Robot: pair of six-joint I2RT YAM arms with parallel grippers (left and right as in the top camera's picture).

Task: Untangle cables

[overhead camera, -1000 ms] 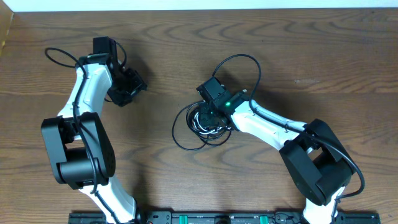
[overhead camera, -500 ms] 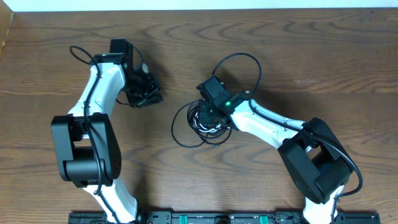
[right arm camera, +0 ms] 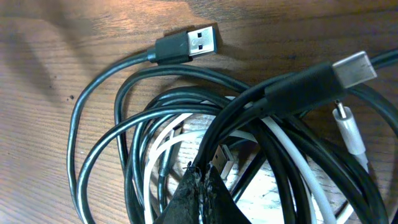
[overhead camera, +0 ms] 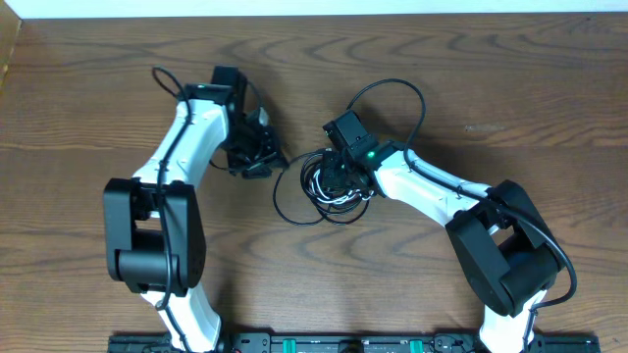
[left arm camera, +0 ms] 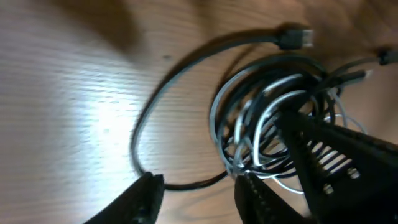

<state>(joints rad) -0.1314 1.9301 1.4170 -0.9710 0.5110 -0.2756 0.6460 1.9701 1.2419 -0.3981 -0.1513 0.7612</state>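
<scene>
Wooden table (overhead camera: 510,59) bears tangled cables (overhead camera: 326,194); right gripper (right arm camera: 200,179) pinched shut hides their middle, left gripper (left arm camera: 199,188) parted, cropped

The cables (overhead camera: 324,201) lie in a tangled coil of black and white strands near the middle of the table (overhead camera: 549,88), with one black loop bulging out on the side facing the left gripper (overhead camera: 263,162). The right gripper (overhead camera: 339,175) is down on top of the coil, its fingertips hidden among the strands. The left gripper stands just beside that loop, pointing toward it; contact between them cannot be determined.
</scene>
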